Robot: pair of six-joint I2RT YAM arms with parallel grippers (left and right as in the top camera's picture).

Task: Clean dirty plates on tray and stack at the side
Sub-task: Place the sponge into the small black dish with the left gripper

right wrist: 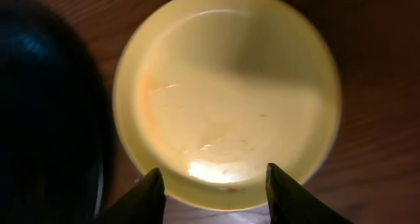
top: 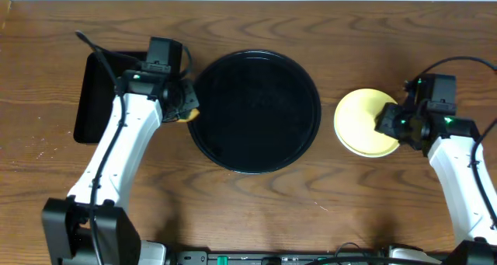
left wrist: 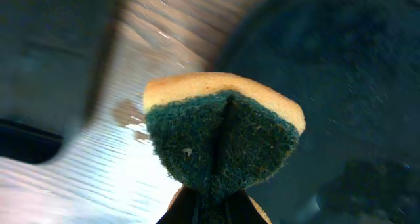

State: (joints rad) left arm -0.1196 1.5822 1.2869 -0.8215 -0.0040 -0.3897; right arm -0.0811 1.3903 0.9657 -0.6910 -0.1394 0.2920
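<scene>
A yellow foam sponge (left wrist: 223,142) with a dark green scouring face is sitting folded in the pinching left pincer (left wrist: 213,209), itself mostly cut off. The right pincer (right wrist: 214,184) is hanging spread over the pale yellow round plate (right wrist: 226,99), which is lying on the wooden surface (top: 349,203) beside the large round black tray (top: 256,102), its orange traces faint.

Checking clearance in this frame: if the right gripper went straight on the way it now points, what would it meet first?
The pale yellow plate. Its near rim shows right between the open fingers of the right gripper. Depth is hard to judge, but the fingertips sit well above the rim rather than level with it.
</scene>
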